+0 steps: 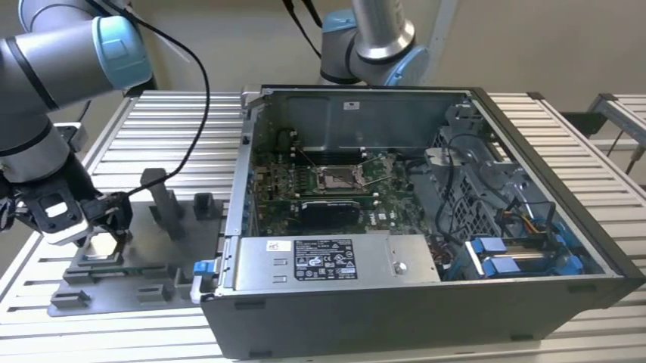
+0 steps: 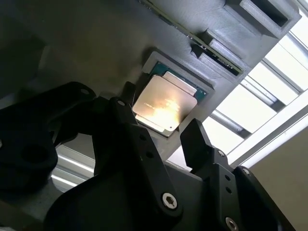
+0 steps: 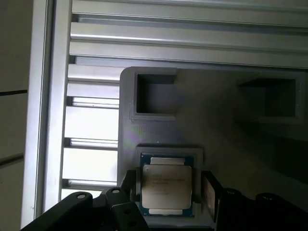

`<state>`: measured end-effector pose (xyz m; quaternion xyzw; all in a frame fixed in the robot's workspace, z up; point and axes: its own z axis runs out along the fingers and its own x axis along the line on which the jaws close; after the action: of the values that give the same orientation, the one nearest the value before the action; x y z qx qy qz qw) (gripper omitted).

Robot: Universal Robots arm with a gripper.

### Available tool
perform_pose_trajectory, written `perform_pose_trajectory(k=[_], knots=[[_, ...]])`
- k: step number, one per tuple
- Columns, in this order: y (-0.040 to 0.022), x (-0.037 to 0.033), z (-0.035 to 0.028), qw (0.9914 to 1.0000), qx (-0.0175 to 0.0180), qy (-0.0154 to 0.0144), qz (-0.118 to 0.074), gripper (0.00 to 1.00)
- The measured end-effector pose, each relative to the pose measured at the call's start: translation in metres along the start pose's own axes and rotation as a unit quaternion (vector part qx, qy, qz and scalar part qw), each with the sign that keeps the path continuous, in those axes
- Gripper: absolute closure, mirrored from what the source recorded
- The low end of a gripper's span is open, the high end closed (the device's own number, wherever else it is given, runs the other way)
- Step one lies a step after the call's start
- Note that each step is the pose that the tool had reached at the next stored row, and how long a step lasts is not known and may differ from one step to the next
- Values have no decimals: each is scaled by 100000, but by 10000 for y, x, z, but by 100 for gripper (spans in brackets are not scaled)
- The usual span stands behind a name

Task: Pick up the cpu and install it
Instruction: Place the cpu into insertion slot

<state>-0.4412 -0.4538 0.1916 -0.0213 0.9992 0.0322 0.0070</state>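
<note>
Cpu [image 3: 166,186] lies in grey tray [image 3: 216,134] recess — hand [image 2: 161,111] straddles it, fingers [image 3: 210,190] spread.

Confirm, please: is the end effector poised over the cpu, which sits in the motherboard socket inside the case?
Not quite. The end effector is poised over the cpu, but the cpu lies in the grey tray outside the case, as the first wrist view and the exterior view show.
</note>
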Motion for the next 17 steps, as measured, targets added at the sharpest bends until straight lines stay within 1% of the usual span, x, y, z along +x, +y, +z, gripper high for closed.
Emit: perform_pose_trajectory(k=[5, 9, 15, 17], knots=[[-4, 1, 41, 100000, -4, 97, -7, 0], [-5, 1, 63, 100000, -1, 106, -7, 0], [-6, 1, 67, 100000, -7, 98, 33, 0], [-10, 1, 67, 99999, -7, 93, 357, 0]])
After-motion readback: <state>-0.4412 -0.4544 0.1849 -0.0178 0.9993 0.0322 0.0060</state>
